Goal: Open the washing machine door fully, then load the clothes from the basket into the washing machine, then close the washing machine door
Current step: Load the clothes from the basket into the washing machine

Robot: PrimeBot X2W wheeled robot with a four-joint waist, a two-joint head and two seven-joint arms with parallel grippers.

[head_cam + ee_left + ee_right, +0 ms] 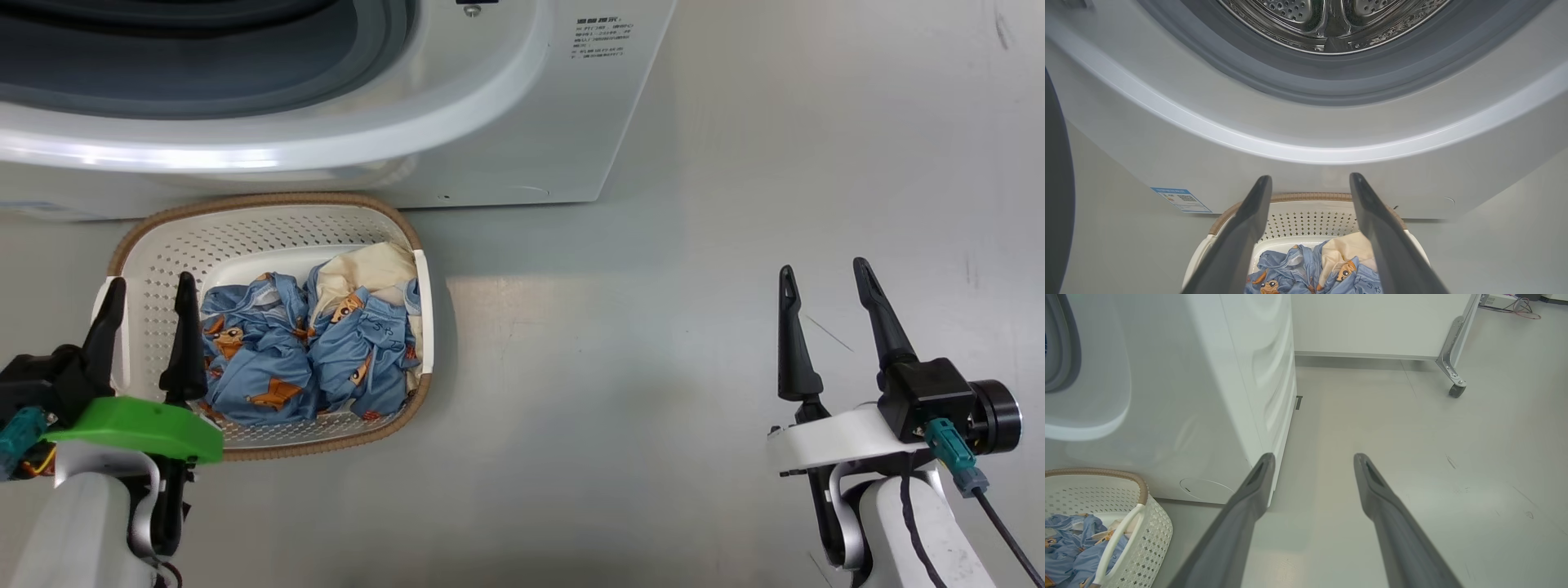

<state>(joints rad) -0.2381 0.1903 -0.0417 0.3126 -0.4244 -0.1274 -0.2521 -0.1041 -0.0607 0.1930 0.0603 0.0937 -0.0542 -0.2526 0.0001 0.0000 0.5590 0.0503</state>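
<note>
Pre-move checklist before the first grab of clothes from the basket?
1. Mouth of washing machine uncovered, drum visible: ok.
2. Is the washing machine door fully open: cannot tell, just a dark edge at the left wrist view's left.
3. All clothes in basket, uncovered: ok.
4. Open, empty left gripper at the basket's left side: ok.
5. Open right gripper over floor, clear of the basket: ok.

Blue-and-cream clothes (269, 367) heaped in cream perforated basket (245, 237), just before white washing machine (531, 122), round mouth uncovered.
</note>
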